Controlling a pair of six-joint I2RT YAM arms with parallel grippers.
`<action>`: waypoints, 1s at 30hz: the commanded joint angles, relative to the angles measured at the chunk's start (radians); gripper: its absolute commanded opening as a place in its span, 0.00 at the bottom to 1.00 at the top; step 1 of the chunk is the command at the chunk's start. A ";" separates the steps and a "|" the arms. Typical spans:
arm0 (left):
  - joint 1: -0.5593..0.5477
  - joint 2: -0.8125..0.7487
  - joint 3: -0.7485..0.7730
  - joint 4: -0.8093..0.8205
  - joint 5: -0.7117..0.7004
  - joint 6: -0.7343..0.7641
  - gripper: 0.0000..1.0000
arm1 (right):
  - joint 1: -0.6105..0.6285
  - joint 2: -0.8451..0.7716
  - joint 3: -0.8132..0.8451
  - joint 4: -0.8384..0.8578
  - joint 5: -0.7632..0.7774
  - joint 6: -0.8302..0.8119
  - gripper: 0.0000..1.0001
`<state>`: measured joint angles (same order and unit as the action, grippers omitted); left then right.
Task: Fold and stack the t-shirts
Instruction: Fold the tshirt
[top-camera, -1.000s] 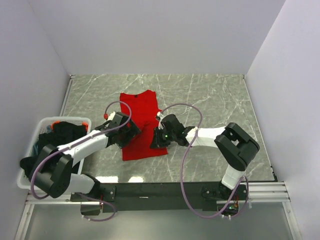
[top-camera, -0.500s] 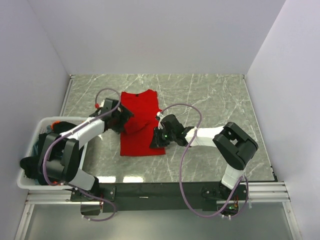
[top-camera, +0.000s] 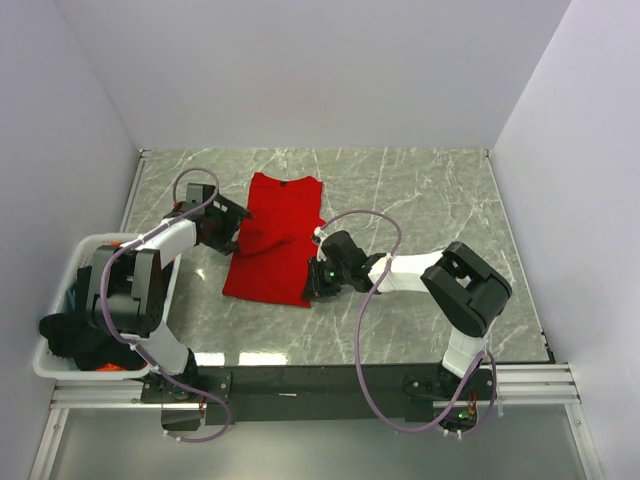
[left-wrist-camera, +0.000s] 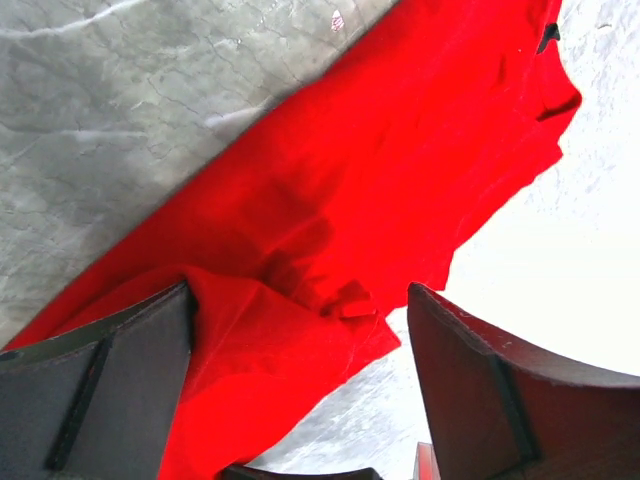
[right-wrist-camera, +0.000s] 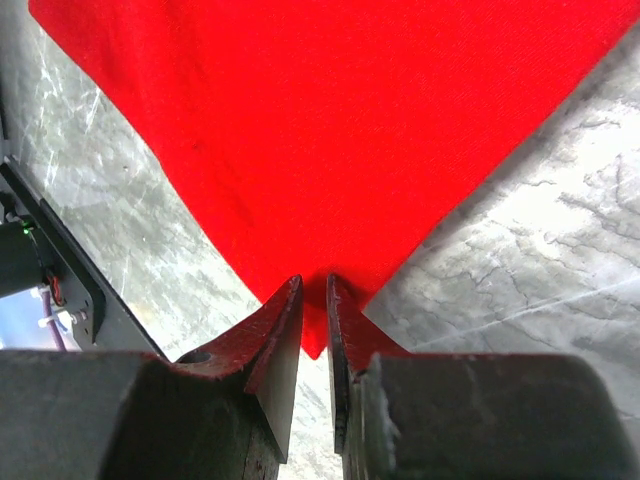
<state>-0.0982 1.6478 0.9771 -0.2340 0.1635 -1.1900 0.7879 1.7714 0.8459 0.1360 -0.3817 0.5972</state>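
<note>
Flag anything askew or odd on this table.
The red t-shirt lies skewed and rumpled, not flat: the right gripper pinches its near corner, and a fold bunches between the open fingers of the left gripper.

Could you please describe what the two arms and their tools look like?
The left arm and right arm have white shells, black joints and a looping purple cable each. The left tool and right tool have dark wedge-shaped fingers.

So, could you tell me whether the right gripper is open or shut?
Shut on the shirt: in the wrist view the right gripper has its fingers nearly meeting, with the shirt's corner pinched between them.
</note>
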 joint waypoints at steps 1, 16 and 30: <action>0.015 -0.046 0.008 -0.001 0.011 0.044 0.90 | 0.004 -0.001 0.021 -0.018 0.021 -0.011 0.23; -0.026 -0.132 0.098 -0.152 -0.102 0.253 0.96 | 0.011 -0.107 0.055 -0.101 0.078 -0.036 0.23; -0.193 -0.303 -0.233 0.163 -0.114 0.058 0.89 | 0.033 0.006 0.048 0.007 0.023 0.033 0.21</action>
<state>-0.2764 1.3228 0.7174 -0.1970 0.0711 -1.1198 0.8143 1.7374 0.8642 0.0788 -0.3386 0.5987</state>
